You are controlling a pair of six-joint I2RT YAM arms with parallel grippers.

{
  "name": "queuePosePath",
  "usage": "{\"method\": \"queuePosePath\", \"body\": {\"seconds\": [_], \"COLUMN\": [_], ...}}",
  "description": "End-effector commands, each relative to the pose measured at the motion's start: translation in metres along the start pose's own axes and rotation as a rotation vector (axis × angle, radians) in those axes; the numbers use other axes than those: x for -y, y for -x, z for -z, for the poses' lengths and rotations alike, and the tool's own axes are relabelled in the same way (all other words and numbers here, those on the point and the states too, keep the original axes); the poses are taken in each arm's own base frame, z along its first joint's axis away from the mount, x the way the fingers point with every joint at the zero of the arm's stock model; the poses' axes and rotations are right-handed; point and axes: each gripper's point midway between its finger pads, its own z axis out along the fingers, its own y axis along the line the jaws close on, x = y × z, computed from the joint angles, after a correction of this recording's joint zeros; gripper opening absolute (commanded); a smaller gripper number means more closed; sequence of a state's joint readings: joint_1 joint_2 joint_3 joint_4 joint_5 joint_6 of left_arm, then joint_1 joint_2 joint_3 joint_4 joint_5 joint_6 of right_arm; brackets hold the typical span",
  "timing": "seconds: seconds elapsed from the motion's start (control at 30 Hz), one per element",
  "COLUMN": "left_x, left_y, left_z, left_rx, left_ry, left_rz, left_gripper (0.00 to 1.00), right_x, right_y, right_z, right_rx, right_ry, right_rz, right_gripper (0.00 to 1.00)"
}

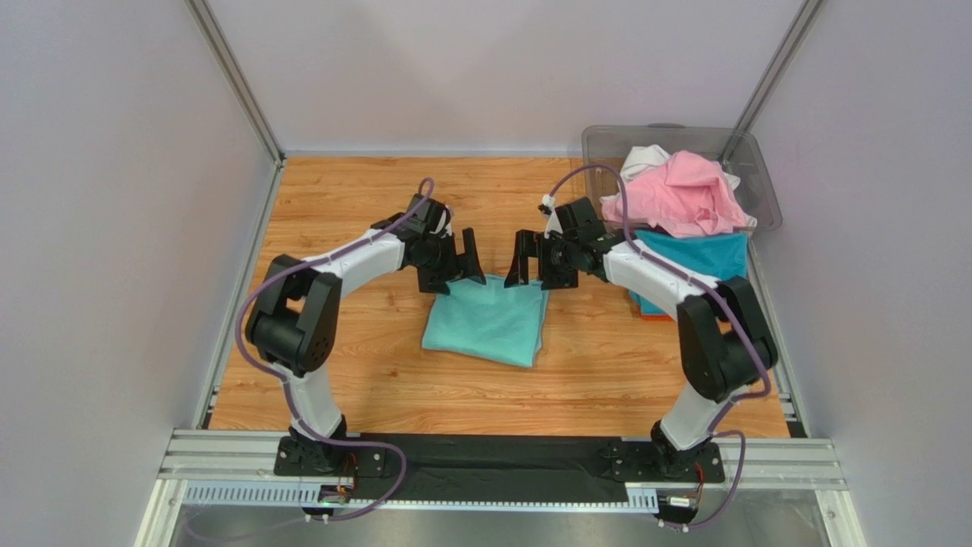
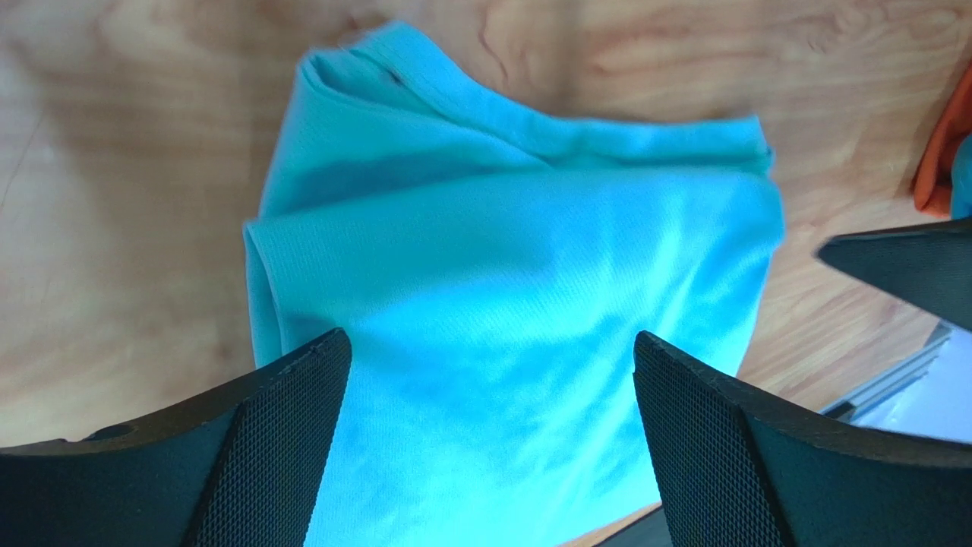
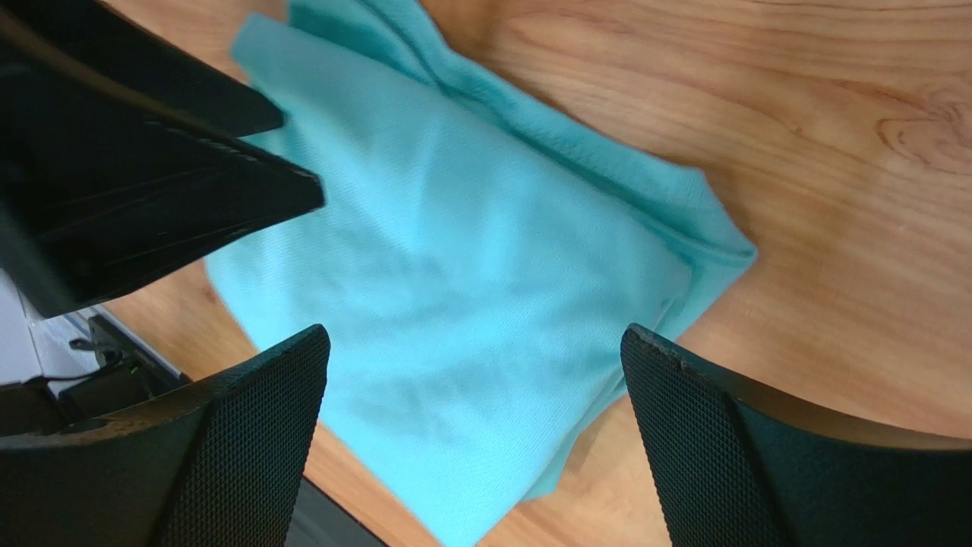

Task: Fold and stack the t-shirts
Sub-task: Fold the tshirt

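Jaws spread, empty: left gripper [image 1: 462,255] and right gripper [image 1: 528,262] hover over the folded mint shirt [image 1: 488,325] at centre frame. Folding seems done; next, pinch its edges and stack it on the teal shirt [image 1: 702,253].

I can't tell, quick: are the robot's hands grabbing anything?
Left gripper: open, holding nothing.
Right gripper: open, holding nothing.

Folded mint t-shirt [image 1: 485,323] on table [image 1: 342,194]

Bright even light, slightly soft wrist views
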State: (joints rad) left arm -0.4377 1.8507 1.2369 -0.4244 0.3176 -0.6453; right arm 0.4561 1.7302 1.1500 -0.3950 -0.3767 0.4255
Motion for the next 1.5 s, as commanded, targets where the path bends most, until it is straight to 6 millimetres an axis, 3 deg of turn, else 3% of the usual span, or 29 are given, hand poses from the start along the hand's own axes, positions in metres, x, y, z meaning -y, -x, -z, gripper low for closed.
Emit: {"method": "queuePosePath", "body": {"seconds": [0.0, 0.07, 0.1, 0.13, 0.17, 0.2, 0.33, 0.4, 0.63, 0.77, 0.83, 1.0, 1.1, 1.13, 1.23, 1.33, 1.37, 1.4, 1.47], "left_x": [0.028, 0.024, 0.029, 0.021, 0.021, 0.015, 0.012, 0.006, -0.023, -0.034, -0.034, -0.019, -0.008, 0.0, -0.007, -0.042, -0.057, -0.075, -0.094], "left_y": [0.003, -0.014, -0.018, -0.03, -0.036, -0.047, -0.064, -0.075, -0.105, -0.121, -0.122, -0.107, -0.097, -0.092, -0.09, -0.092, -0.089, -0.101, -0.105], "left_z": [0.051, 0.056, 0.067, 0.065, 0.066, 0.066, 0.059, 0.052, 0.023, 0.014, 0.015, 0.051, 0.088, 0.109, 0.148, 0.172, 0.178, 0.182, 0.193], "left_rx": [0.139, 0.132, 0.155, 0.141, 0.142, 0.132, 0.117, 0.083, -0.005, -0.062, -0.059, 0.032, 0.129, 0.194, 0.316, 0.424, 0.47, 0.451, 0.496], "left_ry": [-0.024, -0.017, -0.03, -0.019, -0.02, -0.017, -0.047, -0.048, -0.008, 0.005, 0.004, -0.016, -0.043, -0.072, -0.046, 0.092, 0.164, 0.238, 0.312], "left_rz": [-0.087, -0.083, -0.09, -0.075, -0.076, -0.064, -0.051, -0.042, -0.007, 0.015, 0.017, -0.024, -0.056, -0.071, -0.065, 0.006, 0.047, 0.073, 0.134], "left_gripper": [1.0, 1.0, 1.0, 1.0, 1.0, 1.0, 1.0, 1.0, 1.0, 1.0, 1.0, 1.0, 1.0, 1.0, 1.0, 1.0, 1.0, 1.0, 1.0], "right_x": [-0.041, -0.056, -0.061, -0.07, -0.074, -0.077, -0.091, -0.088, -0.037, -0.018, -0.017, -0.038, -0.056, -0.056, -0.053, -0.031, -0.024, -0.021, -0.014], "right_y": [0.006, -0.003, -0.02, -0.024, -0.032, -0.053, -0.079, -0.09, -0.128, -0.136, -0.136, -0.107, -0.082, -0.08, -0.066, -0.058, -0.059, -0.06, -0.063], "right_z": [0.049, 0.065, 0.063, 0.069, 0.069, 0.063, 0.053, 0.044, 0.006, -0.004, -0.002, 0.027, 0.072, 0.083, 0.117, 0.132, 0.132, 0.133, 0.128], "right_rx": [0.112, 0.144, 0.119, 0.139, 0.132, 0.085, 0.062, 0.03, -0.083, -0.096, -0.101, -0.011, 0.123, 0.144, 0.277, 0.39, 0.402, 0.406, 0.393], "right_ry": [0.008, 0.035, 0.048, 0.08, 0.104, 0.128, 0.197, 0.197, 0.061, -0.015, -0.02, -0.008, 0.002, -0.011, -0.042, -0.127, -0.151, -0.157, -0.182], "right_rz": [0.159, 0.185, 0.182, 0.186, 0.19, 0.177, 0.174, 0.161, 0.083, 0.067, 0.07, 0.134, 0.171, 0.17, 0.143, 0.085, 0.074, 0.07, 0.057], "right_gripper": [1.0, 1.0, 1.0, 1.0, 1.0, 1.0, 1.0, 1.0, 1.0, 1.0, 1.0, 1.0, 1.0, 1.0, 1.0, 1.0, 1.0, 1.0, 1.0]}}
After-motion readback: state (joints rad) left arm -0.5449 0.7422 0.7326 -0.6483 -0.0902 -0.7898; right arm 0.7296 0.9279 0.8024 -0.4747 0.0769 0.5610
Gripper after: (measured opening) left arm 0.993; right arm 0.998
